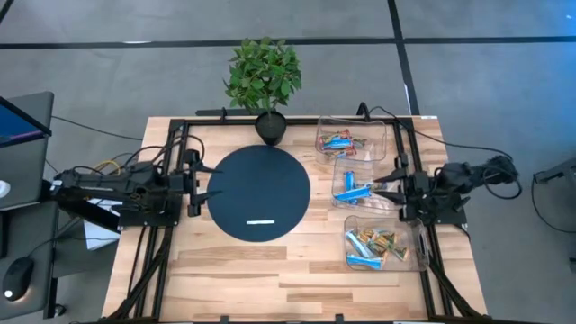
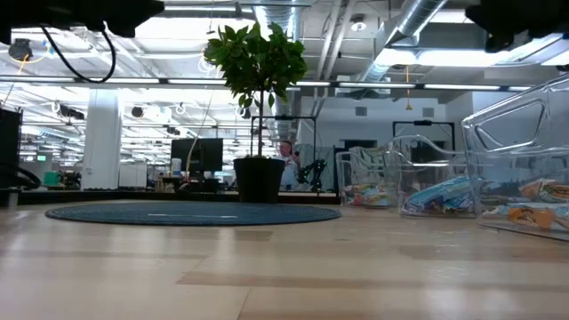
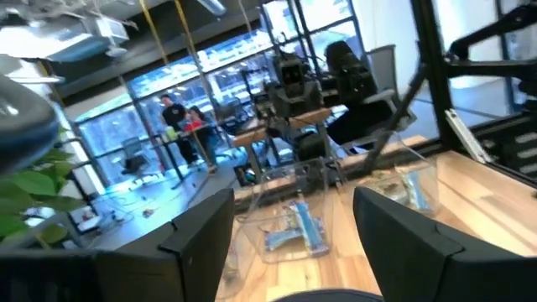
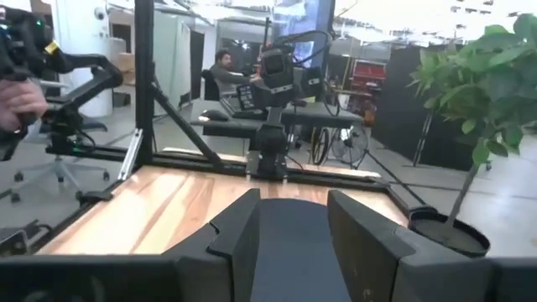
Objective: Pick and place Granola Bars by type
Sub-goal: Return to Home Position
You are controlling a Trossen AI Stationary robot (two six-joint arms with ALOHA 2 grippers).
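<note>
while both dark arms hang raised at opposite sides of the light wooden table, neither holds anything. the left gripper is at the table's left side, just off the edge of the round dark blue mat, and points across toward the bins; its two dark fingers are spread wide with only air between them. the right gripper is at the right side, by the outer edge of the middle clear plastic bin, and faces the left arm across the mat. its jaws are parted too, and empty.

three clear bins stand in a row along the table's right side. the top clear plastic bin, nearest the small green plant in a black pot, holds small foil-wrapped granola bars, red-orange ones with some blue among them. the middle bin holds bright blue bars. the bottom clear plastic bin, nearest the table's front edge, holds green-yellow-brown bars, with two blue bars, one lying along its front wall and one slanting at its left side.

no bar lies on the mat. a thin white strip rests flat on the front part of the mat, well apart from both grippers.
</note>
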